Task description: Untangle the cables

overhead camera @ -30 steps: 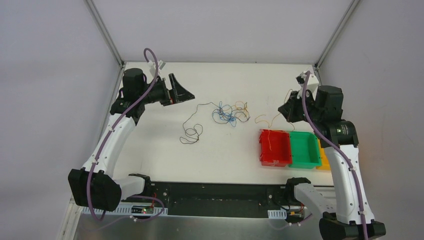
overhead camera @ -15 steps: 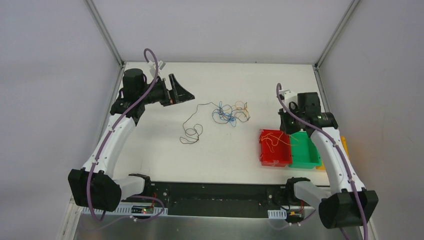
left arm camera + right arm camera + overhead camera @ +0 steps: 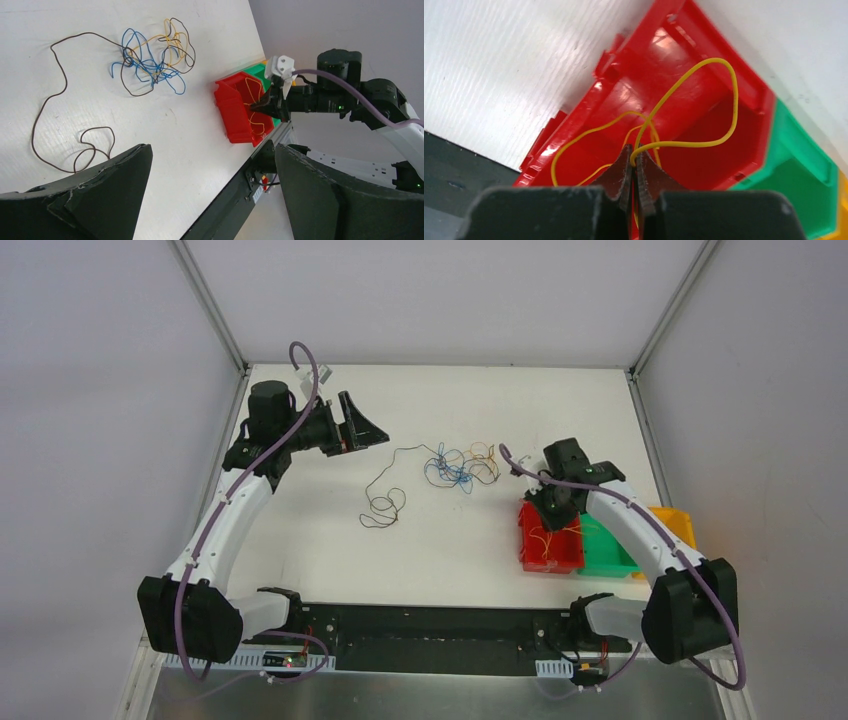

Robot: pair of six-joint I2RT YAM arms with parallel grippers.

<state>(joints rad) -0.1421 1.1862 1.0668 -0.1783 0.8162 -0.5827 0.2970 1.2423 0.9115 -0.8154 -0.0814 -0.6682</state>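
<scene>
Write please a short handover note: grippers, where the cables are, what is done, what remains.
Left gripper: open, holding nothing, raised at far left.
Right gripper: shut on yellow cable, over the red bin; cable loops lie inside.
Tangle of blue, orange and black cables: mid-table, a black cable trailing left.
Done: one yellow cable apart from the tangle.
Left: release it, separate the rest.

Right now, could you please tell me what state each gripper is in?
Left gripper: open, empty.
Right gripper: shut on the yellow cable, above the red bin.
</scene>
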